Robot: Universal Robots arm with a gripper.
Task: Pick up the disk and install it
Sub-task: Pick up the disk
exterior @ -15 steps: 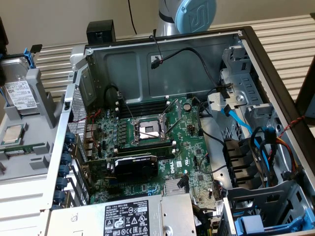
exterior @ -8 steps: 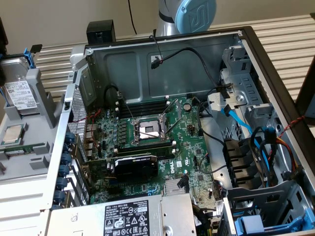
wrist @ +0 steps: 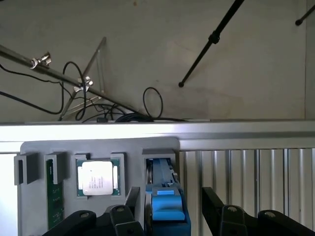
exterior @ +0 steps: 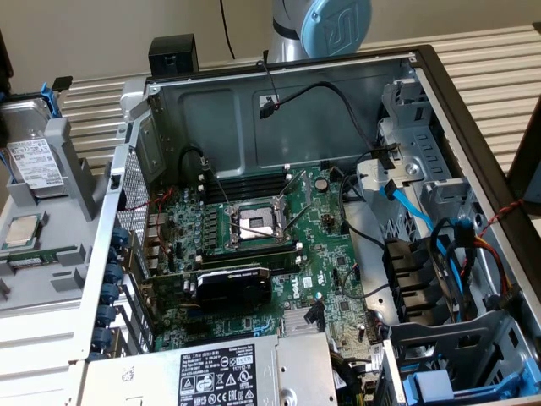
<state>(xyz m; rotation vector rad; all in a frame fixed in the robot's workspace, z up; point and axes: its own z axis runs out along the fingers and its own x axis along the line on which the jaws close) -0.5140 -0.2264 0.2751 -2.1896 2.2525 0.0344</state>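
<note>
Hanging released, gripper [wrist: 170, 191] with fingers spread wide, grasping nothing, lined up with the disk's blue frame. Disk [wrist: 167, 206] [exterior: 34, 161]: on edge in grey holder's [wrist: 98, 147] [exterior: 78, 173] end slot, beside slatted tabletop [wrist: 246, 172]. Processor chip [wrist: 97, 177] [exterior: 21, 230]: neighbouring recess.

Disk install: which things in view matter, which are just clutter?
Job: disk; open hand lined up on it; computer case.
Lying about: processor chip; memory stick; power-supply box; other blue carrier.
</note>
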